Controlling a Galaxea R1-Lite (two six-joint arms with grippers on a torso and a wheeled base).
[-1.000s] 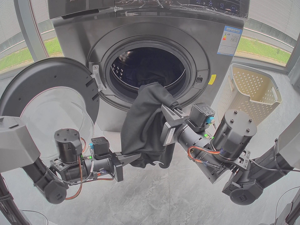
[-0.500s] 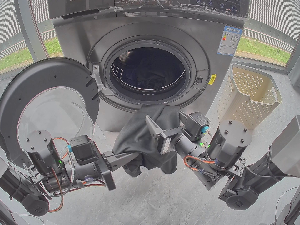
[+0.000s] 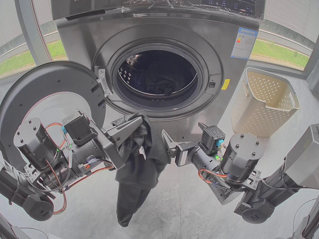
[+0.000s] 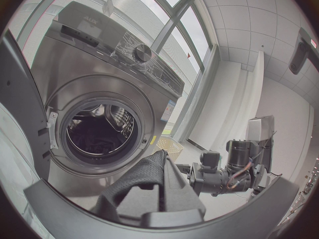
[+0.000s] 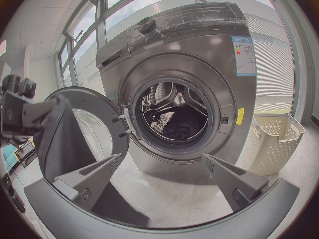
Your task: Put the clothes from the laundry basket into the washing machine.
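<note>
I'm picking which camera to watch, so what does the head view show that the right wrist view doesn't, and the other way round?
Head view, not right wrist: the black garment hanging its full length from the left gripper, lower end down near the floor, and the right arm from outside. Right wrist, not head: the right gripper from behind, fingers open, nothing held between them, plus ceiling tiles. Both: the washing machine with its door open, dark clothes in the drum, the laundry basket beside the machine.

Tally: one washer (image 3: 83,40), one basket (image 3: 265,100) right of washer, one dark garment (image 3: 139,163) hanging before washer, dark clothes (image 3: 159,78) inside washer, number can't be told.
</note>
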